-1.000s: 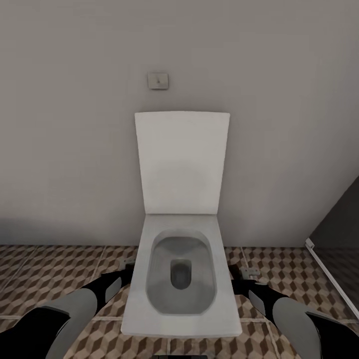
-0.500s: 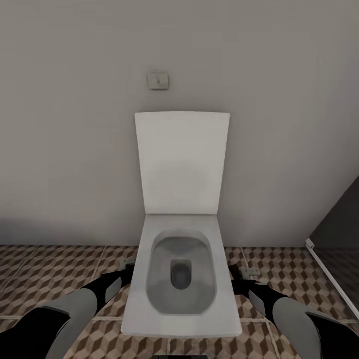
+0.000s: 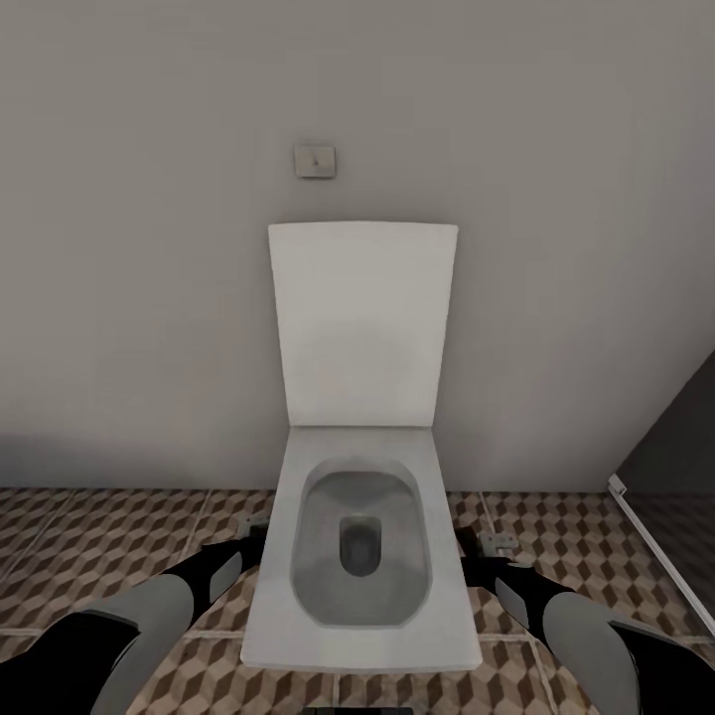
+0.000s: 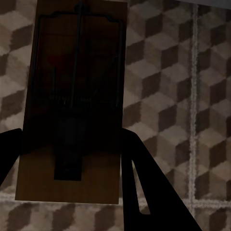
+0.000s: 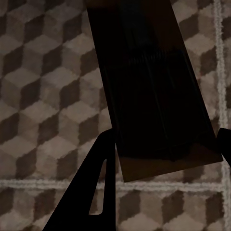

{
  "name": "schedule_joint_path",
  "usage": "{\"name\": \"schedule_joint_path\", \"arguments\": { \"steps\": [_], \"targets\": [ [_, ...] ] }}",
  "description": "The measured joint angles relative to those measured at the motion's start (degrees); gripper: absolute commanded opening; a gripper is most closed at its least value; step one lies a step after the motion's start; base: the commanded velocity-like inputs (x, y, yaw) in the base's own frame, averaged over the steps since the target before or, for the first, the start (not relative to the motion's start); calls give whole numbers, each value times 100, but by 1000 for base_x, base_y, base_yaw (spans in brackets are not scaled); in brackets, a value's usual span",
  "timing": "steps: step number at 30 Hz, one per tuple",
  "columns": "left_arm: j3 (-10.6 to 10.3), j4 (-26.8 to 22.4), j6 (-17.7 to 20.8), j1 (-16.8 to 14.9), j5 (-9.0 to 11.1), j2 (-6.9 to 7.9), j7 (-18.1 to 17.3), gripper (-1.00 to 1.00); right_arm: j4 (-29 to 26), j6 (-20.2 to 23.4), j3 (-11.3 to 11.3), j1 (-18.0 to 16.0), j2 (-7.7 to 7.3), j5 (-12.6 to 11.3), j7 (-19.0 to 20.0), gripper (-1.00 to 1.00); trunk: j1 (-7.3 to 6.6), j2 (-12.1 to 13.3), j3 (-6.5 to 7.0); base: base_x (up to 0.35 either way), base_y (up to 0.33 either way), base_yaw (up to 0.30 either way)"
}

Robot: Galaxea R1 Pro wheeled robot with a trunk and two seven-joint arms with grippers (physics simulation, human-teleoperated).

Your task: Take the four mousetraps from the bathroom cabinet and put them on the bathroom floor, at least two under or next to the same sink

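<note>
A mousetrap (image 4: 72,96), a brown wooden slab with a dark wire spring, is clamped in my left gripper (image 4: 71,144), just above the cube-patterned bathroom floor (image 4: 168,96). My right gripper (image 5: 166,139) is shut on a second mousetrap (image 5: 149,82) over the same tiling (image 5: 48,72). In the head view the left gripper (image 3: 243,541) and right gripper (image 3: 487,551) hang low on either side of a toilet, above the floor (image 3: 99,536). The cabinet and the other mousetraps are out of view.
A white toilet (image 3: 362,596) with its lid (image 3: 362,323) raised stands straight ahead against a grey wall, a square flush plate (image 3: 315,160) above it. A dark panel with a white sill (image 3: 655,551) borders the floor at the right.
</note>
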Motion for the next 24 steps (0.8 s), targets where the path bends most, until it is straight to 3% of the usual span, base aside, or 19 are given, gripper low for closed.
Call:
{"name": "schedule_joint_path", "arguments": {
  "steps": [24],
  "targets": [
    [0, 0, 0, 0, 0, 0, 0, -100, 0, -10, -6, 0, -6, 0, -4, -100, 0, 0, 0, 0, 0, 0]
  ]
}}
